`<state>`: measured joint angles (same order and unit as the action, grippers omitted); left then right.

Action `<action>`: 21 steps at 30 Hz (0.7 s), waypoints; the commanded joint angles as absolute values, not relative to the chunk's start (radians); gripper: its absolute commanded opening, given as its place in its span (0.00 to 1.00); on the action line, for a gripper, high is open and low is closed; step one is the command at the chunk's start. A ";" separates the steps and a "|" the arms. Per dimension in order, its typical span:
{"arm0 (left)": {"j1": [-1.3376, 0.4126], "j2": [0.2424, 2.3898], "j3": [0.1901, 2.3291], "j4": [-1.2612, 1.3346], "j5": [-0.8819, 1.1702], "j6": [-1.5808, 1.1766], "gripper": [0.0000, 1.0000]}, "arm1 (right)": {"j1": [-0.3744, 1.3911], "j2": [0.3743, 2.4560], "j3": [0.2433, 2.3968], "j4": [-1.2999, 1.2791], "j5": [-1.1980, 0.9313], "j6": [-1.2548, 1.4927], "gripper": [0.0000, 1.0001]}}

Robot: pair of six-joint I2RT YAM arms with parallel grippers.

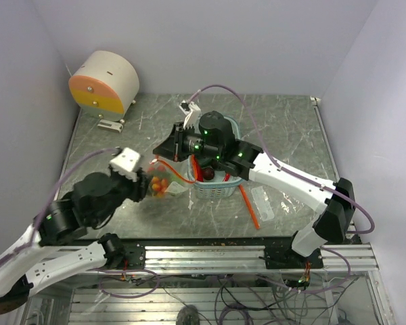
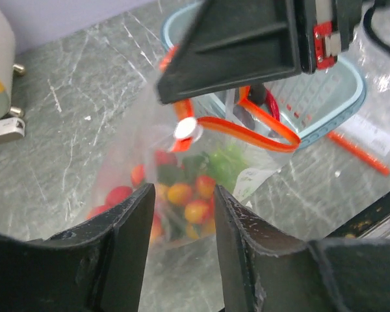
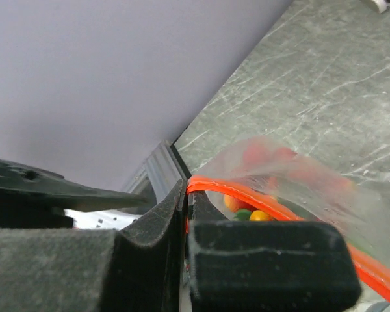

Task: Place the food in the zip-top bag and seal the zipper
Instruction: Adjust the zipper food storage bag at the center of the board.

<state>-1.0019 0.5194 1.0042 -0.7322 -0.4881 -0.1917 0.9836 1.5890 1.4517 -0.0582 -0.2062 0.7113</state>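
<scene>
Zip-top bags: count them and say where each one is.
2. One zip-top bag, holding toy food, hangs from the right gripper left of the light-blue basket. A second bag lies flat on the table right of the basket. No others visible.

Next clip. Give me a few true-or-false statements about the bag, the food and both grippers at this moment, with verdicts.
1. The right gripper is shut on the zipper. True.
2. The zip-top bag is empty. False: toy food lies inside it.
3. The left gripper is clamped shut. False: its jaws stand apart.
4. A light-blue basket stands beside the bag. True.
</scene>
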 commanded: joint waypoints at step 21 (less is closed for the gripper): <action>-1.001 0.376 0.776 -0.298 -0.314 0.355 0.55 | 0.878 1.477 1.465 0.005 -0.538 0.815 0.00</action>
<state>-1.0019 0.3946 0.8173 -0.3973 -0.4038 0.2417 0.8867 1.5127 1.4563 -0.0948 -0.4561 0.7650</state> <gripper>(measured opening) 0.538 0.009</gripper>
